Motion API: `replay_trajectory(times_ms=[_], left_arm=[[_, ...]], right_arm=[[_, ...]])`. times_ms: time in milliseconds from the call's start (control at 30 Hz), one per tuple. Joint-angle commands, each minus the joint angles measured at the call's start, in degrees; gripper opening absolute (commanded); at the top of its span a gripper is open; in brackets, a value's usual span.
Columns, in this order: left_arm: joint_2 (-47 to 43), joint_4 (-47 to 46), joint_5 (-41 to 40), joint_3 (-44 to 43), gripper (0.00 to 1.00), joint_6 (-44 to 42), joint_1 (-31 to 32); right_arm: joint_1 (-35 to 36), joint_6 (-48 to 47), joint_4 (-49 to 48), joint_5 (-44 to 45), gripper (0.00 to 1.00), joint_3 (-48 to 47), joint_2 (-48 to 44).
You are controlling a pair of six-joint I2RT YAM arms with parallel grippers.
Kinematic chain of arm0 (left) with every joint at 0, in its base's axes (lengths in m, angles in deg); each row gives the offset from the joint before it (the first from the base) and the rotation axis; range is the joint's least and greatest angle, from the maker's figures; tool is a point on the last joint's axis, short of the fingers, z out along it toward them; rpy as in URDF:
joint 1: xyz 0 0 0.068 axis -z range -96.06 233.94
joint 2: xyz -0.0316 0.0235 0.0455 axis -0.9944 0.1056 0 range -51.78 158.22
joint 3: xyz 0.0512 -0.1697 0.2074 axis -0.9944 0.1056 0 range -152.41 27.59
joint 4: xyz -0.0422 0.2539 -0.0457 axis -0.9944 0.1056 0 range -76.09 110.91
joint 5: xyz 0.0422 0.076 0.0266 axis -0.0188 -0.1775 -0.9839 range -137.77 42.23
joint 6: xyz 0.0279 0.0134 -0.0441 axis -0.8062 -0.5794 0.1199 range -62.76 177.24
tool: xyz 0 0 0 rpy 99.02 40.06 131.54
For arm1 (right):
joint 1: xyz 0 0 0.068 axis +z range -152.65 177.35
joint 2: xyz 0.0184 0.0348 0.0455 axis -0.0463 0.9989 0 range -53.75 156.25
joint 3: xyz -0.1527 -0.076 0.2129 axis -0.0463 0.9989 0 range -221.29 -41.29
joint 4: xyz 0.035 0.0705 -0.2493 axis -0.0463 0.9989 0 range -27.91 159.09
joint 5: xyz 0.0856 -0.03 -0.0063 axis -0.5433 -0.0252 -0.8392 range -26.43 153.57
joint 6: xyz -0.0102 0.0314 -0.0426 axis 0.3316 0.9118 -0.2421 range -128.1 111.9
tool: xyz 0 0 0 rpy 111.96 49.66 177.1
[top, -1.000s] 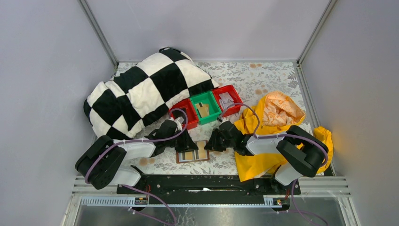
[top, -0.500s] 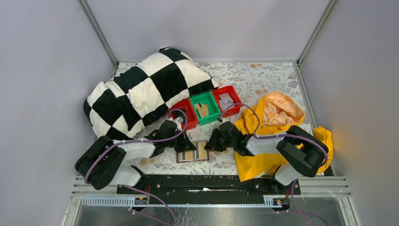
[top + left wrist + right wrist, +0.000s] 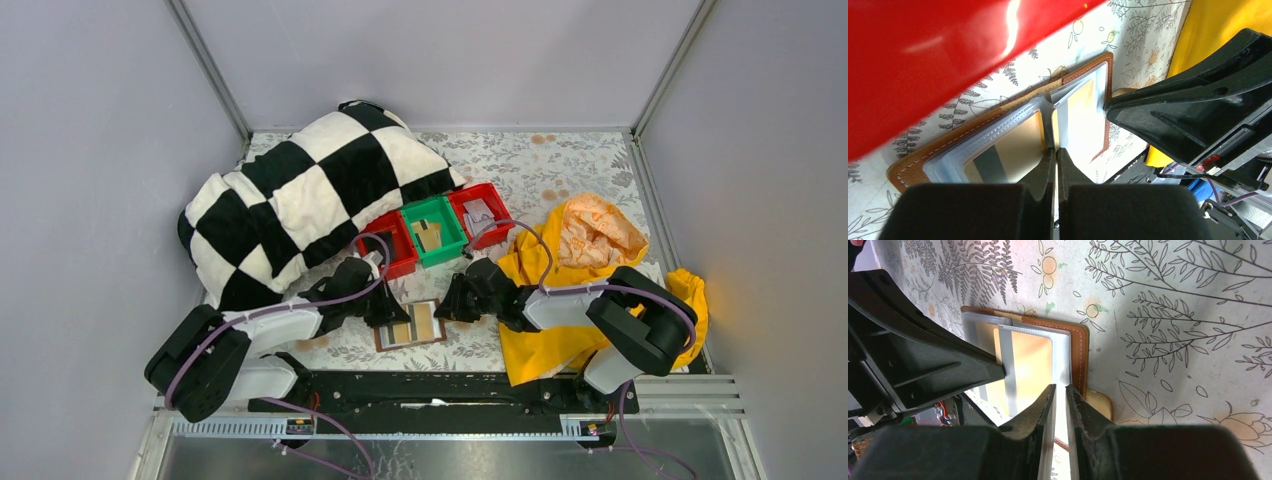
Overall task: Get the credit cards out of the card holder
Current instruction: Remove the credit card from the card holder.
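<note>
Far left on the worktop [image 3: 570,165] lies a checkered blanket [image 3: 300,190]. The left tool [image 3: 388,312] stands over the left half of the card holder [image 3: 412,325]. In the left wrist view this tool [image 3: 1056,150] is fully closed, with its tips at the centre fold. Whether anything is pinched between them cannot be told.

The card holder lies open and flat, pockets up, between the two tools and just in front of a row of bins [image 3: 436,228]. The credit cards [image 3: 1008,145] sit inside its clear pockets, one tan card showing in each half.

The right tool [image 3: 452,305] meets the holder's right edge. In the right wrist view its jaws [image 3: 1060,387] are nearly closed, clamped on the pale pocket edge beside the brown border [image 3: 1080,355].

A yellow cloth [image 3: 590,240] lies at the far right.
</note>
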Motion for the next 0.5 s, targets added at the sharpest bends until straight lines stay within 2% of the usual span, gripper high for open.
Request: replay_trajectory(times_ms=[0,467], left_arm=[[-1.7,4.5,-1.4,1.6,0.0,-0.4,-0.1],[-8.2,6.1,-1.5,4.4,0.0,1.8,-0.1]], right_arm=[[0.5,-0.9,4.7,1.3,0.2,1.6,1.6],[0.4,-1.2,5.3,1.2,0.2,2.5,-1.2]])
